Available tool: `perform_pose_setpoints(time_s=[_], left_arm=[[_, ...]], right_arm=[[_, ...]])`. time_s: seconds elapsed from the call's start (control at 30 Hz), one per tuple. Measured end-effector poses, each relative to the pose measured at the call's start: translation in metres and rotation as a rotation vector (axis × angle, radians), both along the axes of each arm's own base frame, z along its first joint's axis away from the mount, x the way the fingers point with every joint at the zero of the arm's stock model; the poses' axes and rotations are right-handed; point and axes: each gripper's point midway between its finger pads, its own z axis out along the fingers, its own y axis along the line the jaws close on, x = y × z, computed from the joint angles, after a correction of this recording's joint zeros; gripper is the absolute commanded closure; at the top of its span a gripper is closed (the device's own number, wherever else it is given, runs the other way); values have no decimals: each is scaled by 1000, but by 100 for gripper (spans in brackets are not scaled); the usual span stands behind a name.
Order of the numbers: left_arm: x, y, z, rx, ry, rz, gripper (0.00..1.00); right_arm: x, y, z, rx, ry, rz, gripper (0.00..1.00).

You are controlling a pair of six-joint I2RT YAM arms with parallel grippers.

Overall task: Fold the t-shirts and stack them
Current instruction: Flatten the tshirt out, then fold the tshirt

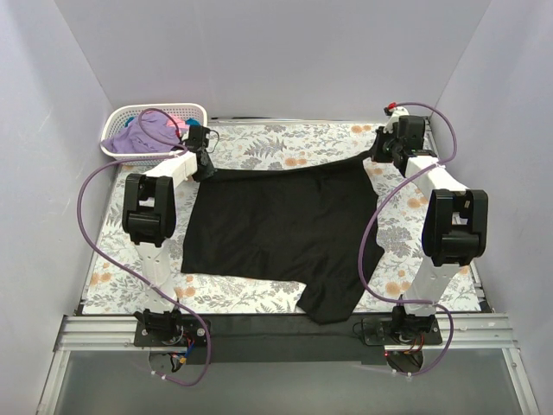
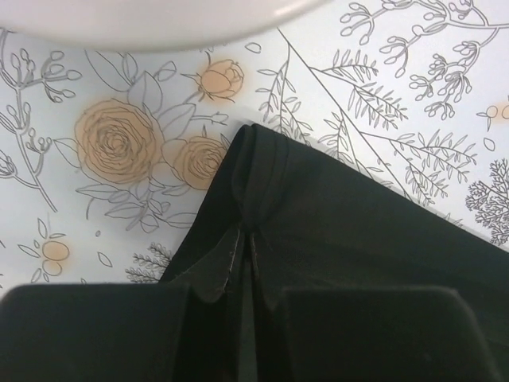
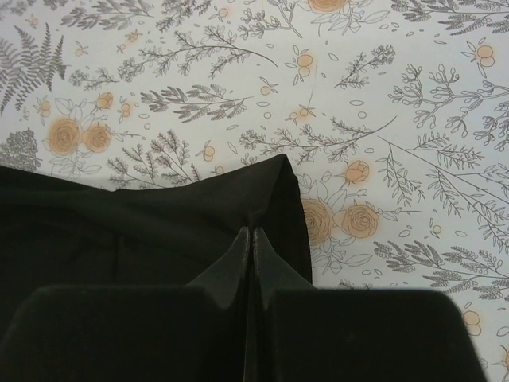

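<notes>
A plain black t-shirt (image 1: 276, 229) lies spread over the flowered table cover, one sleeve hanging toward the near edge. My left gripper (image 1: 206, 166) is shut on its far left corner (image 2: 254, 171), the cloth bunched between the closed fingertips. At the far right corner (image 3: 274, 187) my right gripper (image 1: 378, 156) is shut on the cloth in the same way. The far hem runs taut between the two grippers. More t-shirts, a lavender-purple one (image 1: 138, 136) and a pink one (image 1: 177, 117), lie heaped in the white basket (image 1: 194, 110) at the back left.
The basket's white rim (image 2: 159, 24) lies just beyond the left gripper. Grey walls close in the table on both sides and behind. A metal rail (image 1: 276, 333) with both arm bases runs along the near edge. Purple cables loop beside each arm.
</notes>
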Motion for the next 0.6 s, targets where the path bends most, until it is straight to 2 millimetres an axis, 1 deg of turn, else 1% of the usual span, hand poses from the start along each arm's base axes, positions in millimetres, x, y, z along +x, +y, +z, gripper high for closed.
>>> perform_pose_setpoints(time_s=[0.07,0.13,0.27,0.37,0.47,0.6], left_arm=[[1,2,0,-6,-2,-3,100],[1,2,0,-13,-1,-10,100],[1,1,1,-18,2,-22,100],[1,0,4,-21,-2,-29,100],[0,-1,15,-24,-18,-35,100],[1,-1,41,-30,-66,-36,100]], right_arm=[[2,1,3,15,-12,-1,99],[-1,2,4,27,-13,-4,99],[-15,3,9,49,-9,-14,99],[-28,3,16,59,-12,-26,99],[-43,0,22,61,-10,-53,99],[-65,-4,24,64,1,-86,99]])
